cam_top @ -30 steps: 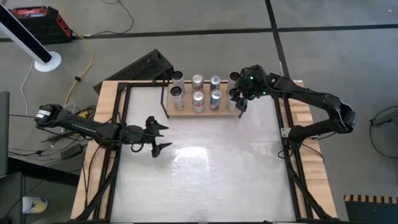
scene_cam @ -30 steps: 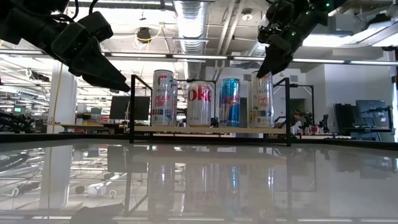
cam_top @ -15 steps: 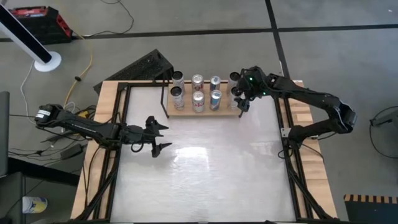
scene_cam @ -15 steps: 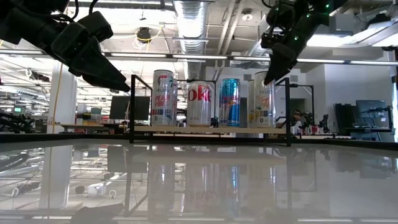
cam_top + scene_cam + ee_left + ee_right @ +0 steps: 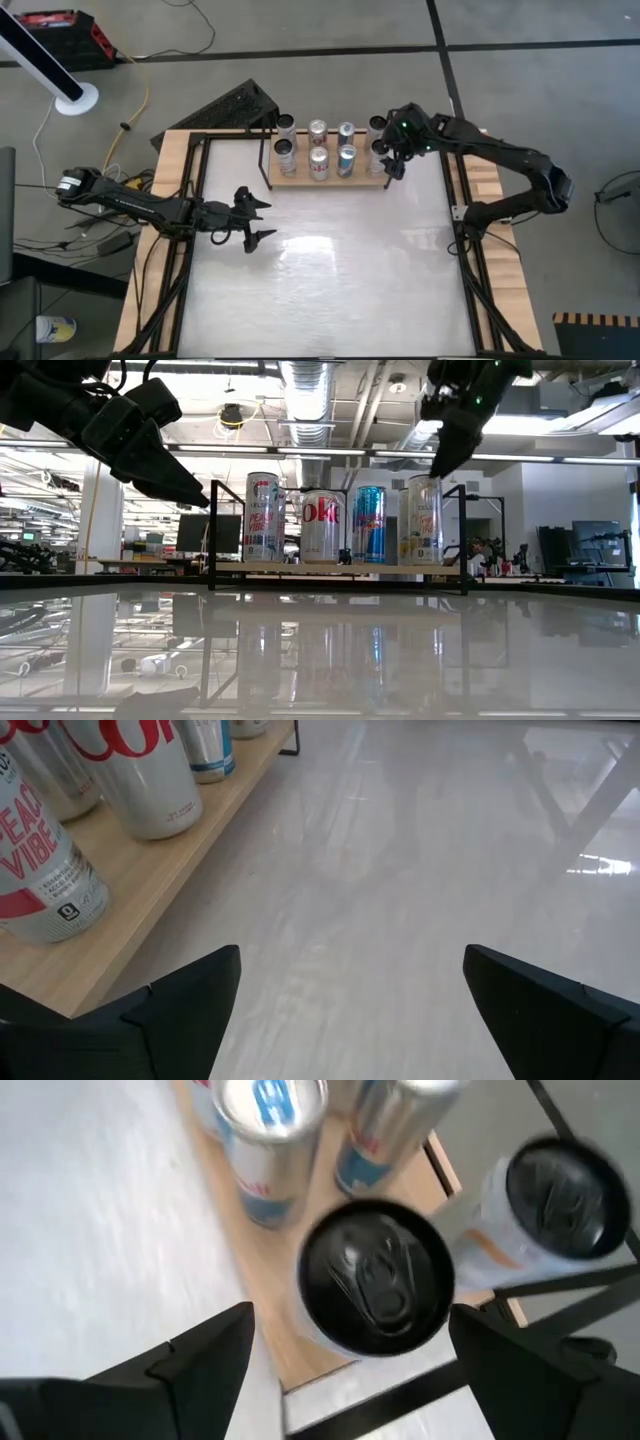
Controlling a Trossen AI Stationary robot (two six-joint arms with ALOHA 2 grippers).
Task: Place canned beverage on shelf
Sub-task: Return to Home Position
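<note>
Hovering above the shelf's (image 5: 330, 181) end can (image 5: 422, 525), right gripper (image 5: 350, 1315) fingers (image 5: 200, 1365) spread empty; left gripper (image 5: 268, 220) likewise over table (image 5: 350, 280).

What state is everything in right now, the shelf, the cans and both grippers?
Shelf, loaded with cans.
Cans, eight, all upright, two rows of four.
Front right white-yellow can, standing free, ungripped.
Right gripper, open, empty, above that can.
Left gripper, open, empty, above the table.

Right tool (image 5: 350, 1318) spread above black-topped can (image 5: 378, 1280) on shelf (image 5: 258, 1275).
</note>
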